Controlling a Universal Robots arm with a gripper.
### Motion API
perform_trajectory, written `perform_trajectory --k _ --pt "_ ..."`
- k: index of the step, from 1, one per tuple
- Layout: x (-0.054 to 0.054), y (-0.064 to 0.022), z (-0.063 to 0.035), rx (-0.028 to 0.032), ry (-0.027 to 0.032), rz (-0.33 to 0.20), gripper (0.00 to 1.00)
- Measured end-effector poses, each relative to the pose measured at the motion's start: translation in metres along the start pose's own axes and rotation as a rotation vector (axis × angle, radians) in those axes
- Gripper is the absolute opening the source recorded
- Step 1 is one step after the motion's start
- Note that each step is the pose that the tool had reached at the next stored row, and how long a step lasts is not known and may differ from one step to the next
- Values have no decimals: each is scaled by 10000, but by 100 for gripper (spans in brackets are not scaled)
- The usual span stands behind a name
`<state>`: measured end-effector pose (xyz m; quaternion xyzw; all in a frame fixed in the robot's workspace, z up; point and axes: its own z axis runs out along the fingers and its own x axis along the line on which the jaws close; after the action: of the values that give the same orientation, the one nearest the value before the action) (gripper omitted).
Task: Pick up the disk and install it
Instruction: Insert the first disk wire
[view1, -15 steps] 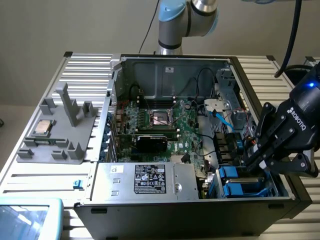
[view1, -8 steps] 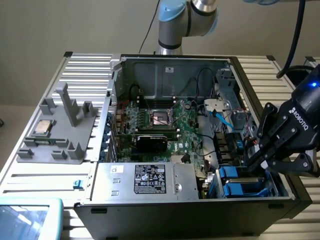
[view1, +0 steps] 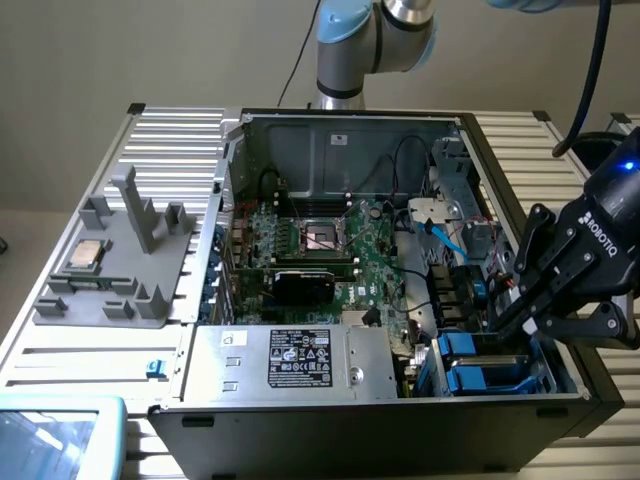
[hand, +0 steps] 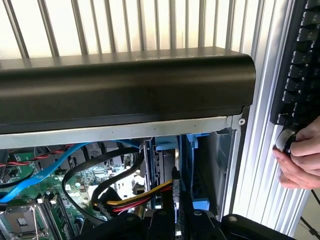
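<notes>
- Blue-railed grey metal disk (view1: 480, 378) sits in the bay just beside the silver black-labelled box (view1: 290, 360).
- Black gripper (view1: 507, 322) there too, fingers pinched shut; whether they hold anything, can't tell.
- Likely stiff, heavy, shock-sensitive: you'd grip its rails.

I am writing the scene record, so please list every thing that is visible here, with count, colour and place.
case: one, black, open, on the table
table: one, silver slats, under everything
motherboard: one, green, inside the case
power supply: one, silver with a black label, at the case's near side
carriers: two, blue, in the bay under the gripper
cable: one, blue, inside the case beside the bay
fixture: one, grey, on the table, the exterior view's left
chip: one, silver, on the fixture
keyboard: one, black, by the hand
hand: one, a person's, beside the table
arm: one, grey and light blue, behind the case
gripper: one, black, shut, down in the bay
</notes>
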<state>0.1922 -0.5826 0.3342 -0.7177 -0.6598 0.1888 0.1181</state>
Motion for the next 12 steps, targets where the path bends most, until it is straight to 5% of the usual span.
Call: perform_trajectory --k 12 --pt "79 91 43 194 20 89 16"
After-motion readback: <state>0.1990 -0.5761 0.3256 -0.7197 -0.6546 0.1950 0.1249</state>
